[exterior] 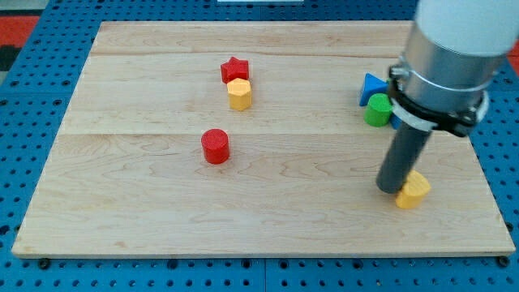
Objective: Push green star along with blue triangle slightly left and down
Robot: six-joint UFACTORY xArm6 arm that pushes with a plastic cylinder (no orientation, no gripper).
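The green cylinder (377,110) sits at the view's right, its right side hidden behind my arm. The blue triangle (371,87) touches it on its upper left. My tip (392,189) rests on the board well below both, about a hundred pixels under the green cylinder. It stands right beside a yellow block (414,191), on that block's left side.
A red star (234,70) and a yellow hexagon (239,94) touch each other at upper centre. A red cylinder (216,147) stands alone left of centre. A sliver of another blue block (395,122) shows behind my arm. The wooden board (122,186) lies on a blue pegboard.
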